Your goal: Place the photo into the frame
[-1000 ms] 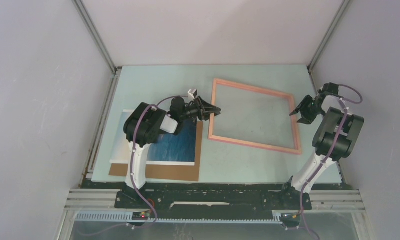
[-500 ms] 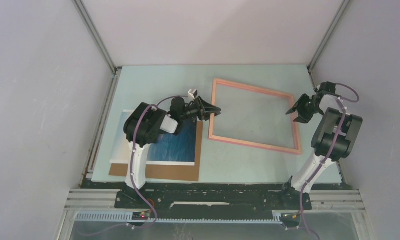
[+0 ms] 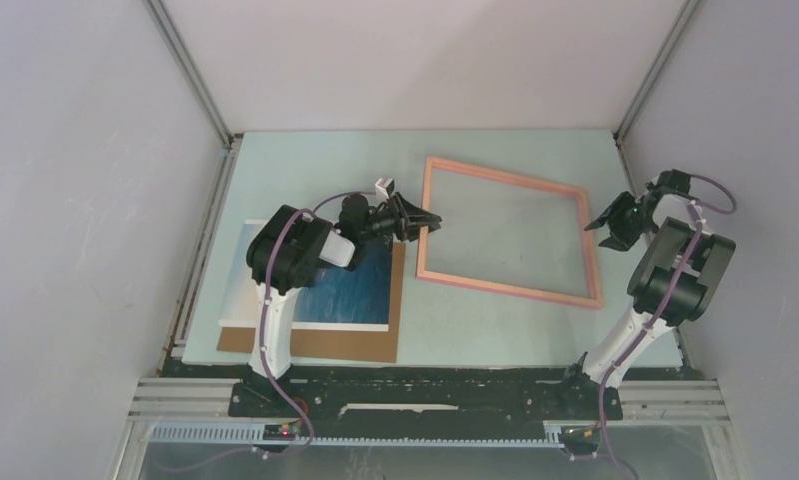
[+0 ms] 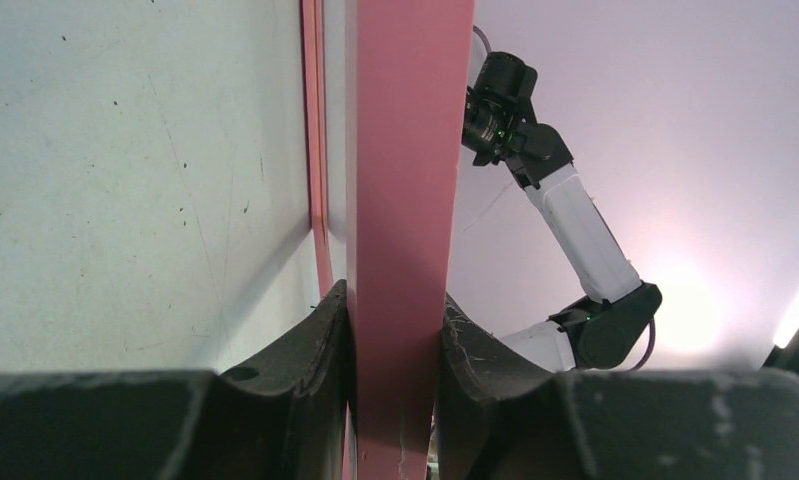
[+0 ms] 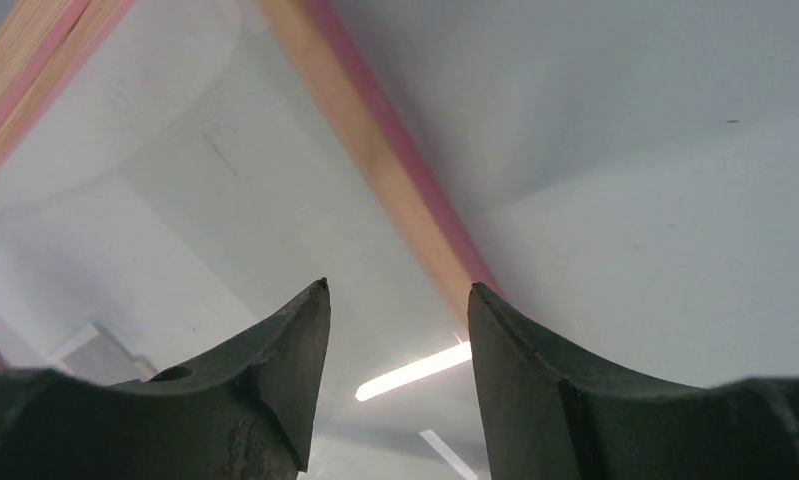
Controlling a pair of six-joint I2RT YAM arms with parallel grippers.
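At the left of the pale table (image 3: 305, 170) the photo (image 3: 360, 290) lay face up, its blue sea showing. It rested on a brown cardboard sheet (image 3: 315, 345) that stuck out along its near and right edges, and the left arm (image 3: 285, 260) reached across its upper part. The photo was outside the frame (image 3: 505, 288), just to the left of it. The left gripper (image 3: 420, 222) sat at the middle of the frame's left rail. In the left wrist view its two dark fingers (image 4: 320, 340) were closed tight on the pink rail (image 4: 410, 150), one pressing each face. That side was raised off the table. The frame lay slightly askew across the centre and right of the table, with the surface visible through its middle. Just beyond the frame's right rail hung the right gripper (image 3: 613, 222). In its wrist view the jaws stood partly apart and held nothing, with the rail (image 5: 395, 180) running diagonally just ahead of the fingertips (image 5: 310, 310).
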